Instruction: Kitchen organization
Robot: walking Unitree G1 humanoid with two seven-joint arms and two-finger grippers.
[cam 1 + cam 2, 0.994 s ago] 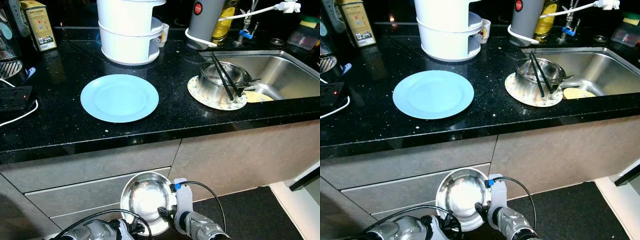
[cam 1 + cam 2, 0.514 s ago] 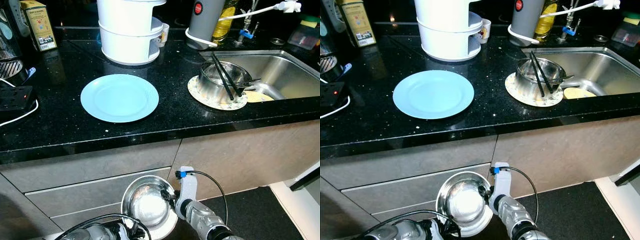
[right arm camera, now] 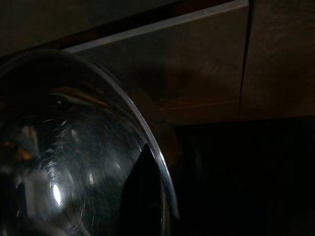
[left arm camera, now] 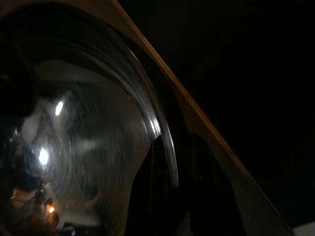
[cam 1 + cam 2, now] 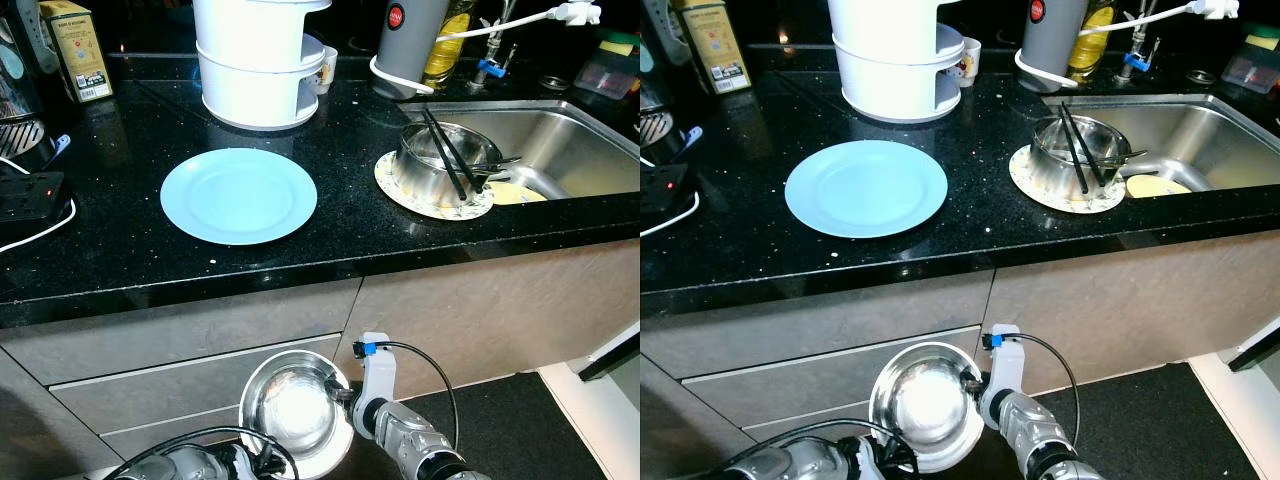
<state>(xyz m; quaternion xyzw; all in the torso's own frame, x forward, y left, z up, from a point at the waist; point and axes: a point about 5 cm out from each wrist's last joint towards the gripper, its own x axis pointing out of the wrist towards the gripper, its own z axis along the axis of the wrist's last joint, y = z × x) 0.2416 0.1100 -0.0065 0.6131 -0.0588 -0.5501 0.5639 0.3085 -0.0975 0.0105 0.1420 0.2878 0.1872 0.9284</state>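
Both jaws grasp steel bowl (image 5: 292,410) by rim, one finger (image 4: 147,196) inside, one outside: left gripper (image 5: 262,462) at near edge, right gripper (image 5: 345,398) at right edge. Bowl held low before drawers (image 5: 190,385), below worktop (image 5: 120,250). On worktop: blue plate (image 5: 239,196), white stacked container (image 5: 260,60), pot with chopsticks (image 5: 440,152) on patterned plate beside sink (image 5: 570,150).

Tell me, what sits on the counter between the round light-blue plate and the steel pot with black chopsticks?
Nothing: between the light-blue plate and the steel pot, both eye views show bare black countertop.
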